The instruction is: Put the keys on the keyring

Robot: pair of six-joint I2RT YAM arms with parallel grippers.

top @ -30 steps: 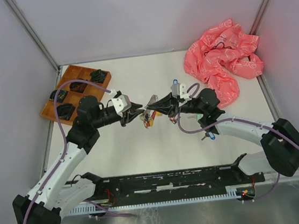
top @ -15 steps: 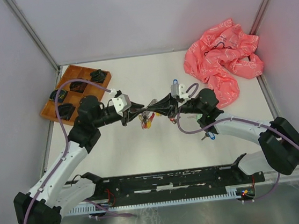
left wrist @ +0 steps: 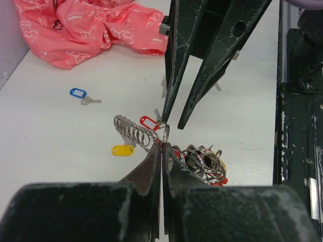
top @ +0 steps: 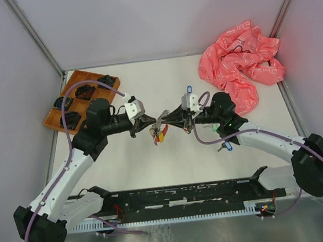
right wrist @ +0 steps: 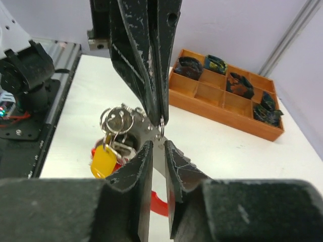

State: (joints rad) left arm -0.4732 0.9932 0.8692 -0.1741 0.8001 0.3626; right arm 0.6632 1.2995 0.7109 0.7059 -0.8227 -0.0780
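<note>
The keyring (left wrist: 202,160), a cluster of silvery rings and a coiled chain with a red piece, hangs between both grippers over the table's middle (top: 158,132). My left gripper (left wrist: 162,144) is shut, pinching a small ring (left wrist: 165,132) of that cluster. My right gripper (right wrist: 158,144) faces it tip to tip, jaws a narrow gap apart, fingertips (left wrist: 164,117) just above the same ring. Keys with a yellow tag (right wrist: 105,160) and a red tag (left wrist: 148,121) dangle from the cluster. A loose blue-tagged key (left wrist: 81,94) lies on the table; another blue tag (top: 227,147) lies under the right arm.
A wooden compartment tray (top: 81,98) with dark coiled items sits at the back left. A crumpled pink cloth (top: 240,65) lies at the back right. The black rail (top: 181,194) runs along the near edge.
My left gripper has shut onto the small ring. The right gripper's jaws have parted slightly. Both wrists have shifted a little with the cluster.
</note>
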